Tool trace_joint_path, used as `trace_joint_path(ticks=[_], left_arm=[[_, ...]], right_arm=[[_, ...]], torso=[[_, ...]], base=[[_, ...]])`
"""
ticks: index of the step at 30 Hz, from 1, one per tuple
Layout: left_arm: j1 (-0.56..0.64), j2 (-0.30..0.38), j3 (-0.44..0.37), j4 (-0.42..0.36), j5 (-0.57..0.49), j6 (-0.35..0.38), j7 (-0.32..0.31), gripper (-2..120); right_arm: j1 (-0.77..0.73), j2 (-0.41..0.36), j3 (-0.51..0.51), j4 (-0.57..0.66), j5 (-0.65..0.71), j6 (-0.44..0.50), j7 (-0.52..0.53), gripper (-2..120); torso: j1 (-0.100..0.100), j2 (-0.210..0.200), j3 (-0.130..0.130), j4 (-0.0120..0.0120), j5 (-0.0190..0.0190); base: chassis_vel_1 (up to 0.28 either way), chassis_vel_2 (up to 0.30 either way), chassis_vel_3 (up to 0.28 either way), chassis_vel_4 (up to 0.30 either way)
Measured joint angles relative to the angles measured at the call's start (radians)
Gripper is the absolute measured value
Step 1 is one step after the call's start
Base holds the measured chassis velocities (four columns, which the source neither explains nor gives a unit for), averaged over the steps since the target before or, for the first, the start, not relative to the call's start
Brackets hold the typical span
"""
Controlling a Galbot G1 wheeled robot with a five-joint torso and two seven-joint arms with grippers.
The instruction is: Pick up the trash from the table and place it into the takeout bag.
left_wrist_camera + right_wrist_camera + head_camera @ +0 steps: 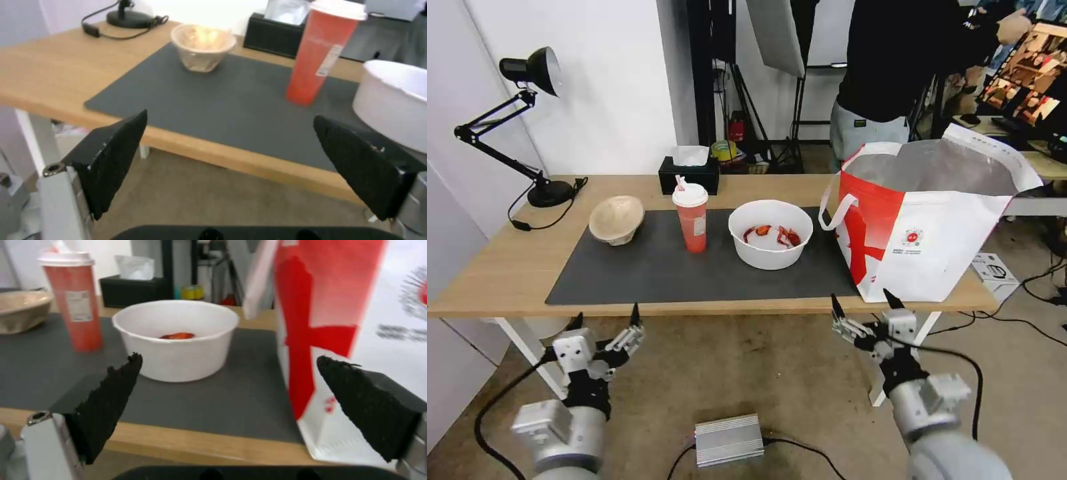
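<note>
White round bowl (770, 233): upright on the dark grey mat (654, 270), right of centre, red scraps (772, 234) lying in its bottom; just beside the takeout bag, apart from it.
Red drink cup (692, 217): upright on the mat, left of the white bowl and close to it, white dome lid and straw on top.
Beige pulp-fibre bowl (617, 219): at the mat's far left corner, upright with its opening facing up; well apart from the cup.
Takeout bag (924, 220): standing open at the table's right end, silver lining exposed, red and white sides, small round logo on the near face, white loop handle hanging toward the white bowl.
Table (500, 267): light wood, white legs, mat across its middle.
Black tissue box (689, 175): at the far edge, behind the cup.
Black desk lamp (527, 120): far left corner, cord trailing on the wood.
Left gripper (606, 319): below the near edge, over the floor, fingers spread wide, holding nothing.
Right gripper (860, 303): below the near edge in front of the bag, fingers spread wide, holding nothing.
Silver metal box (728, 439): on the floor between the arms.
</note>
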Motion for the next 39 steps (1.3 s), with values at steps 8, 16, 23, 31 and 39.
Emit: trace_joint_path(ticks=[8, 16, 23, 31, 39], left_arm=[[0.001, -0.001, -0.008, -0.002, -0.008, -0.026, -0.008, 100], [0.001, -0.002, -0.005, 0.000, -0.004, -0.031, 0.000, 100], [-0.001, -0.004, -0.004, 0.001, -0.003, -0.036, 0.007, 100], [-0.001, -0.003, -0.001, 0.002, -0.003, -0.038, 0.009, 100], [0.001, -0.006, 0.004, 0.003, -0.005, -0.042, 0.013, 100]], right_arm=[[0.151, -0.173, -0.070, 0.050, 0.148, -0.198, 0.088, 100], [0.203, -0.219, -0.077, 0.050, 0.194, -0.192, 0.096, 100], [0.205, -0.223, -0.073, 0.046, 0.200, -0.171, 0.091, 100], [0.235, -0.245, -0.075, 0.015, 0.211, -0.046, 0.040, 100], [0.292, -0.300, -0.072, -0.024, 0.276, 0.026, -0.006, 100]], torso=[[0.000, 0.000, 0.000, 0.0003, -0.0001], [0.000, 0.000, 0.000, 0.0000, 0.0002], [0.000, 0.000, 0.000, -0.0001, 0.0001], [0.000, 0.000, 0.000, 0.0001, 0.0002], [0.000, 0.000, 0.000, 0.0001, 0.0001]], base=[[0.000, 0.000, 0.000, 0.000], [0.000, 0.000, 0.000, 0.000], [0.000, 0.000, 0.000, 0.000], [0.000, 0.000, 0.000, 0.000], [0.000, 0.000, 0.000, 0.000]])
